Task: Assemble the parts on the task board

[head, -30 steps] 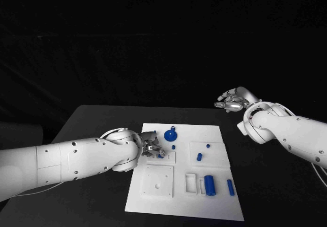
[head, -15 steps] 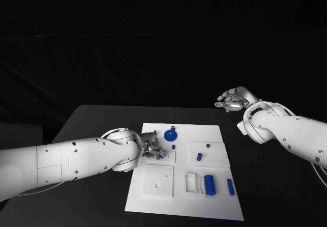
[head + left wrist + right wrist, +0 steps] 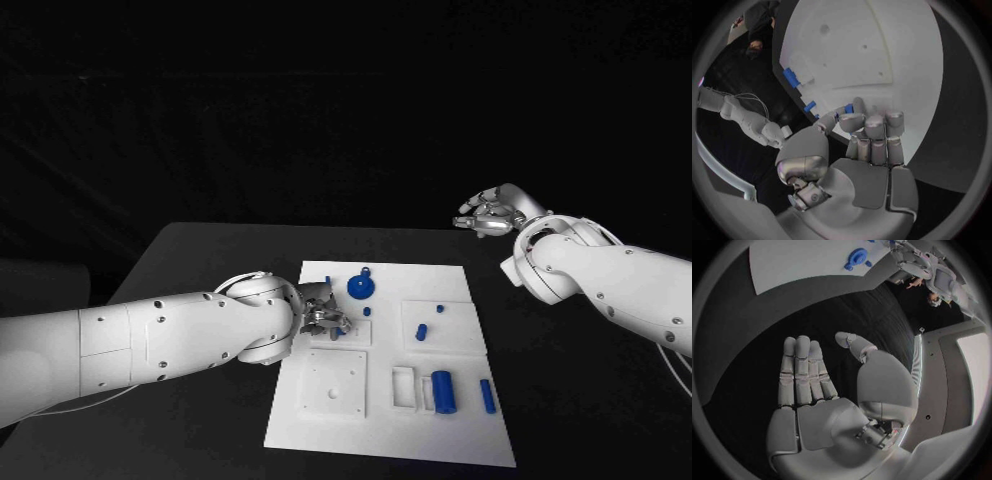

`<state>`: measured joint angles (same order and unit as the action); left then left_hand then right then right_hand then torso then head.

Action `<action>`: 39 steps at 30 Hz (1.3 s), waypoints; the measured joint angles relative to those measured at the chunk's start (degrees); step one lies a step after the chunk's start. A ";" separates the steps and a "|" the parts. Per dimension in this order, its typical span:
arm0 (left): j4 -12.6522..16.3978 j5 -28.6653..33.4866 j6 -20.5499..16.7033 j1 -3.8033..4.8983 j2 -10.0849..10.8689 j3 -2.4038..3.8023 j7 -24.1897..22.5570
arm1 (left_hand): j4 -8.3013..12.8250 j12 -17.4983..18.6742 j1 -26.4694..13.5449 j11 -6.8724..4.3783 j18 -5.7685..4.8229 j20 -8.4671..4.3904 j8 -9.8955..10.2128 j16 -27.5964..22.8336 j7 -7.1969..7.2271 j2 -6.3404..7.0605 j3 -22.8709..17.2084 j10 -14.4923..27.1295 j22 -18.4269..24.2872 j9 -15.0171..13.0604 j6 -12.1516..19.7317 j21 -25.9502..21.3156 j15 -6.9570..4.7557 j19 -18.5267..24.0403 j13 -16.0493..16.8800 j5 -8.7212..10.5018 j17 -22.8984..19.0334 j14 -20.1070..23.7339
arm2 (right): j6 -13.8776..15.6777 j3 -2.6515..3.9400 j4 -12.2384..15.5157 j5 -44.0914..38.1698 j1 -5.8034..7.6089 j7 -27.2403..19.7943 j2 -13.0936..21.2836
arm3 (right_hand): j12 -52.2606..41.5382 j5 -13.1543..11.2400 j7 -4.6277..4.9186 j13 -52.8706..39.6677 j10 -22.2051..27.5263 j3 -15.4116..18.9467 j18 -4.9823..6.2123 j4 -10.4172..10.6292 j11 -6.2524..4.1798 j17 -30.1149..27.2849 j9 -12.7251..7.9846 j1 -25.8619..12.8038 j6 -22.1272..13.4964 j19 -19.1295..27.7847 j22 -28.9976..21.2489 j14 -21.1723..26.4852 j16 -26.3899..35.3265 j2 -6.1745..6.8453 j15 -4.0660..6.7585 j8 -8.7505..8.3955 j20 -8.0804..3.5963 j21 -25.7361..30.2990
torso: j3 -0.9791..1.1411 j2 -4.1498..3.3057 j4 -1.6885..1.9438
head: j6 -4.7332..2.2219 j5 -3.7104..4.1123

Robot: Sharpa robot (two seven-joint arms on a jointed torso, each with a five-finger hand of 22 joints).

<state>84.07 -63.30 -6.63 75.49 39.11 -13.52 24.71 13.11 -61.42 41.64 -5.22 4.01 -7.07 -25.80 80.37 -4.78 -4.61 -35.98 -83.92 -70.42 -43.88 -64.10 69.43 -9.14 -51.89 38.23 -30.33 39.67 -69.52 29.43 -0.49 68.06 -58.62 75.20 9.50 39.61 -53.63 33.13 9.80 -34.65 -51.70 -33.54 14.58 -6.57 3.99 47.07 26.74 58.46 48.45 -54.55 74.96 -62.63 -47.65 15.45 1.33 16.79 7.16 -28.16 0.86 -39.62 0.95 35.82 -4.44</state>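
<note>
The white task board (image 3: 433,440) lies in the middle of the table. My left hand (image 3: 320,318) is low over the board's left side, its fingers curled in. A small blue part (image 3: 848,108) is pinched between its thumb and a fingertip, just above the board (image 3: 879,50). My right hand (image 3: 490,213) hangs raised beyond the board's far right corner, fingers apart and holding nothing (image 3: 817,385). On the board lie a round blue piece with a loop (image 3: 361,288), a small blue peg (image 3: 421,332), a thick blue cylinder (image 3: 444,391) and a blue bar (image 3: 488,396).
A white square plate with holes (image 3: 335,382) sits in the board's near left part, beside a narrow white slot (image 3: 402,387). Two more small blue pegs (image 3: 366,311) (image 3: 437,308) stand on a white plate in the board's far right part. Black table surrounds the board.
The left hand has shifted very slightly over the board's left side, and the blue part at its fingertips shows less. The right hand has not moved.
</note>
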 measured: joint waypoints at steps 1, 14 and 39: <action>-0.02 0.01 0.03 0.00 -0.02 0.00 0.00 | 0.00 0.00 0.00 0.00 0.00 0.00 -0.01 0.00 0.00 0.00 0.00 0.00 0.02 0.04 0.00 0.00 0.00 0.00 -0.08 0.00 0.00 0.00 | 0.00 0.00 -0.01 0.00 0.00 0.00 -0.01 | 0.00 0.22 0.00 0.01 0.00 0.00 0.00 0.00 0.00 0.00 0.00 0.00 0.00 0.00 0.00 0.00 0.00 0.00 0.00 0.00 0.00 0.00 | 0.00 0.00 0.00 | -0.01 0.01; -0.84 0.39 1.51 0.02 -0.63 0.09 0.07 | 0.03 0.00 -0.34 0.00 0.00 0.00 -0.67 0.00 0.09 0.24 -0.14 0.00 0.28 0.28 -0.48 0.23 0.00 0.00 -0.42 1.11 -0.22 0.00 | -0.06 0.00 -0.14 0.01 -0.08 -0.02 -0.12 | -0.22 0.61 -0.05 0.15 -0.01 0.00 0.00 -0.31 0.00 0.00 -0.01 -0.23 -0.02 0.00 -0.01 0.00 0.00 -0.23 0.00 0.00 0.00 0.00 | 0.02 -0.02 -0.03 | -0.09 0.04; -2.27 2.39 3.96 0.11 -1.26 0.68 0.13 | 0.03 -0.21 -0.33 0.20 -0.01 0.09 -1.03 -0.01 0.29 0.25 -0.95 0.20 1.19 1.09 -1.09 0.90 0.00 0.42 -1.70 6.23 -0.98 0.00 | -0.16 0.00 -0.29 0.05 -0.25 -0.05 -0.18 | -0.22 1.11 -0.12 0.34 -0.02 -0.16 0.00 -0.46 0.01 0.00 -0.01 -0.22 0.03 0.00 -0.02 0.19 0.21 -0.23 -0.20 0.00 0.00 0.22 | -0.01 -0.05 -0.01 | -0.34 0.44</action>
<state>81.80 -60.91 -2.67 75.60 37.85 -12.85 24.84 13.15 -61.63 41.31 -5.02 4.01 -6.99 -26.83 80.36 -4.50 -4.36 -36.93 -83.72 -69.22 -42.78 -65.19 70.34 -9.14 -51.47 36.52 -24.10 38.68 -69.52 29.27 -0.49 67.77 -58.58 74.96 9.46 39.44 -53.85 34.23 9.68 -34.31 -51.72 -33.69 14.58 -7.03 4.00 47.07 26.73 58.24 48.48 -54.55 74.93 -62.44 -47.43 15.22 1.13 16.79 7.16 -27.94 0.85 -39.67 0.94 35.49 -4.00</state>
